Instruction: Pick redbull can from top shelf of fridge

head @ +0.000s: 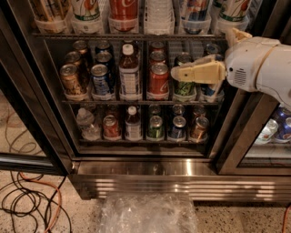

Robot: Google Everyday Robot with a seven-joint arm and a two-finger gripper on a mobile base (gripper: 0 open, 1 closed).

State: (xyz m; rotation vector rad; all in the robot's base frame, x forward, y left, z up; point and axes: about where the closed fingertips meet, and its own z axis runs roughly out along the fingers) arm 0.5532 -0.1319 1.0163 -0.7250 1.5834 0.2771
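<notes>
The claw [176, 73], width I cannot tell, sits in front of the redbull can [196, 10]; rising, it may strike the top shelf [91, 36].

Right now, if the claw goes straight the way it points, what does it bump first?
Probably the red can just left of the claw, on the middle shelf. Depth is unclear, so it might pass in front instead.

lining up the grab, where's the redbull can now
In the camera view the redbull can stands on the middle shelf, right of centre, just right of a green can, behind the gripper.
</notes>
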